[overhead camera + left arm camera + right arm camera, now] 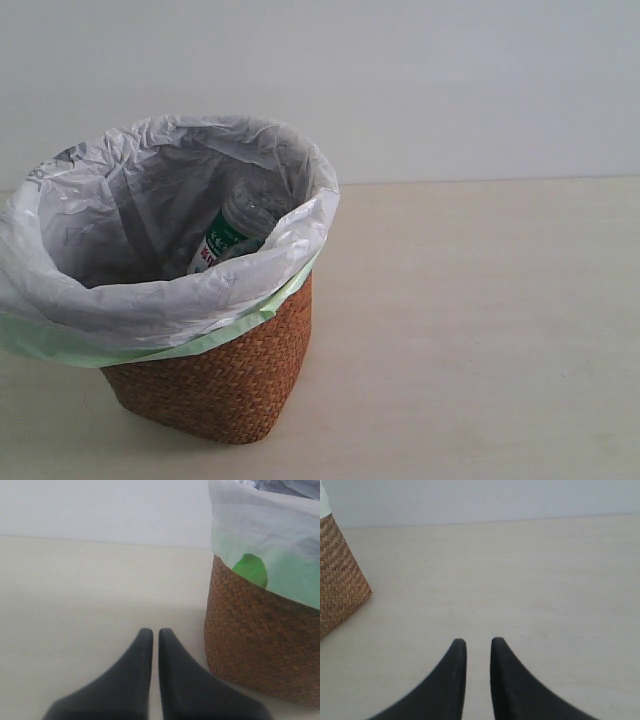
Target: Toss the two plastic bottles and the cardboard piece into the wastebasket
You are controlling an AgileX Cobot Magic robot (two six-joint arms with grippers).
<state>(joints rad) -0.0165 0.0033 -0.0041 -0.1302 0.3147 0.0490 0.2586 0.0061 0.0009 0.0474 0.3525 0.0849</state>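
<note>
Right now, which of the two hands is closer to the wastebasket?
The left hand: the wastebasket stands right beside its fingertips, whereas the right hand sees only a basket corner off at its view's edge.

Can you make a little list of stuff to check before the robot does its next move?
1. Green-label bottle inside the wastebasket: ok.
2. Red-label bottle inside: cannot tell, hidden.
3. Cardboard piece inside: cannot tell, hidden.
4. Left gripper holding nothing, fingers nearly together: ok.
5. Right gripper holding nothing, small gap: ok.
6. Wastebasket standing upright with the white bag over its rim: ok.
</note>
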